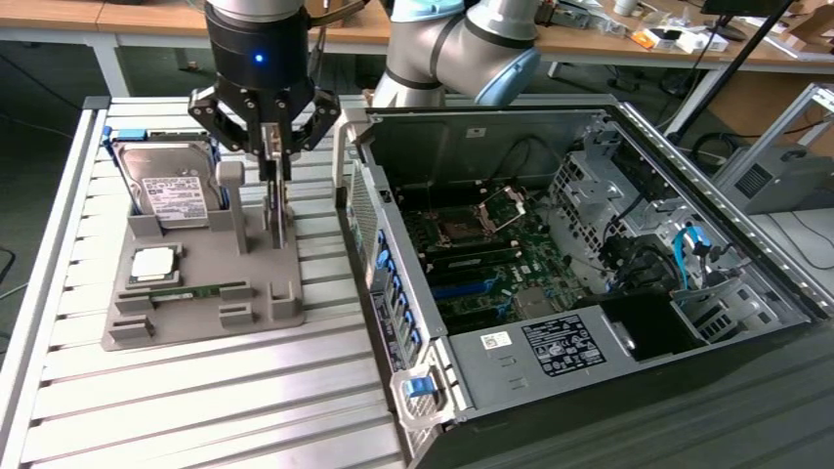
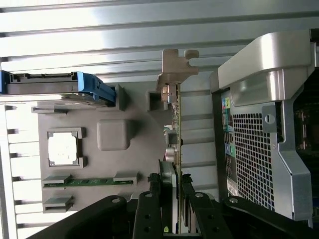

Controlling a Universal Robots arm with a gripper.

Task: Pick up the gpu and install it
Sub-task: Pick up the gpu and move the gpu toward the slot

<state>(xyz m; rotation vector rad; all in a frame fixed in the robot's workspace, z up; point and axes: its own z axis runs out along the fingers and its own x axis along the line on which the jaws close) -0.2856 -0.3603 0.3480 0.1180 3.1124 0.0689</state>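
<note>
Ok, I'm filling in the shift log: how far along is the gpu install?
Done: the gripper looks closed on the gpu, at its top edge. In hand: the gpu, upright at the grey holder tray; whether it is clear of its slot isn't visible. Left: it is not yet in the open computer case beside the tray.

Here's the arm, fat glossy silver-grey tube sections; a pale blue cap on the joint; further along, a brushed silver collar sits above a black cylindrical housing; a small blue light glows on that black shell; the gripper is black, with angular bars splaying out from the body; up close, matte black linkage bars; round silver pins at the pivots; a tiny yellow-green dot low down.
</note>
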